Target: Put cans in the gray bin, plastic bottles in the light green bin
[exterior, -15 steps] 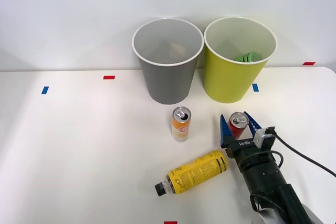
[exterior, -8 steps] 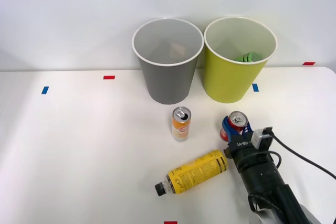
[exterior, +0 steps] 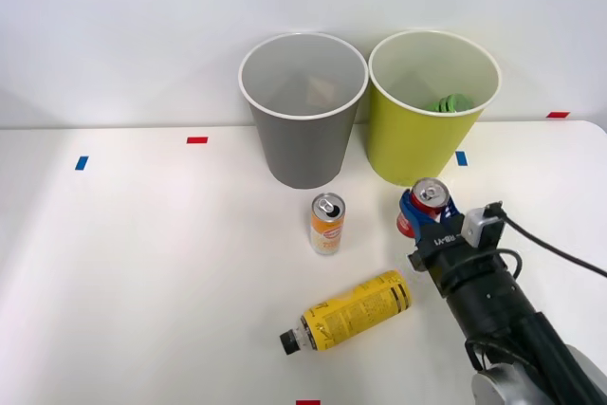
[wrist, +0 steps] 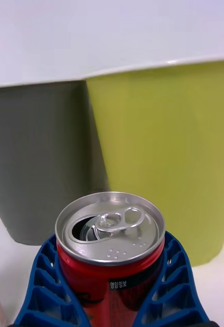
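My right gripper (exterior: 424,211) is shut on the short red can (exterior: 426,198), held upright just above the table in front of the light green bin (exterior: 417,144). In the wrist view the red can (wrist: 110,255) sits between the blue ribbed fingers (wrist: 45,286), with the gray bin (wrist: 35,153) and the light green bin (wrist: 168,153) close ahead. The gray bin (exterior: 303,144) stands at the back centre. The orange-and-white can (exterior: 326,224) stands upright in front of it. A yellow plastic bottle (exterior: 353,310) lies on its side nearer me, cap pointing left.
Something green (exterior: 448,102) lies inside the light green bin. Small blue and red tape marks (exterior: 196,139) dot the white table. A white wall rises behind the bins. My arm's black cable (exterior: 555,248) trails to the right.
The fingers closed around the red can, then lifted it slightly and moved it toward the bins. The other can and the bottle stayed put.
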You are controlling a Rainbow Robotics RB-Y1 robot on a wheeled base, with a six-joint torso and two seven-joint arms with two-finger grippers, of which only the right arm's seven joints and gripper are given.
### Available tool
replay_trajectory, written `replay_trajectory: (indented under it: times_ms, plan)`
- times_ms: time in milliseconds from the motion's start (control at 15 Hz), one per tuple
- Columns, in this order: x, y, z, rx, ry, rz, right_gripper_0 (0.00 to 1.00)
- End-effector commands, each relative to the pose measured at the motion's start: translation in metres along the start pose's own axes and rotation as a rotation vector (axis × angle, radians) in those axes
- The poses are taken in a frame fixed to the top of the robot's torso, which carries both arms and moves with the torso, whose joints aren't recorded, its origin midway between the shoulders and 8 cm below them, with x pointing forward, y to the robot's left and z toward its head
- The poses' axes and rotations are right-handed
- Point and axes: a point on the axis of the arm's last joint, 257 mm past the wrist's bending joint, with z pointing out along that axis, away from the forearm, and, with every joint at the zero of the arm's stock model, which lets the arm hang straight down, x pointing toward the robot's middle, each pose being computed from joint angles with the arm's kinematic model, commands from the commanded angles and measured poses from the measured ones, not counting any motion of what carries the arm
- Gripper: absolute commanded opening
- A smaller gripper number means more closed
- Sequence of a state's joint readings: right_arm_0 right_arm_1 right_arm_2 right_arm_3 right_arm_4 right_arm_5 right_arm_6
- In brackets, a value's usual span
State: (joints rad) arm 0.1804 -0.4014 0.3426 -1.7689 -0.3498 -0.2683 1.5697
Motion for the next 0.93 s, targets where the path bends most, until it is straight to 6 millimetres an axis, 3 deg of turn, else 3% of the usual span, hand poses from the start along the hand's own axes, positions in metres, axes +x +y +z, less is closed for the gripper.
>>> replay_trajectory:
  times_ms: [67,400,933]
  plan:
    - [-0.035,0.007,-0.007,-0.03,0.053,0.026,0.06]
    - [-0.091,0.028,0.005,-0.098,-0.028,0.125,0.05]
    - [-0.184,0.061,0.068,-0.18,-0.074,0.2,0.05]
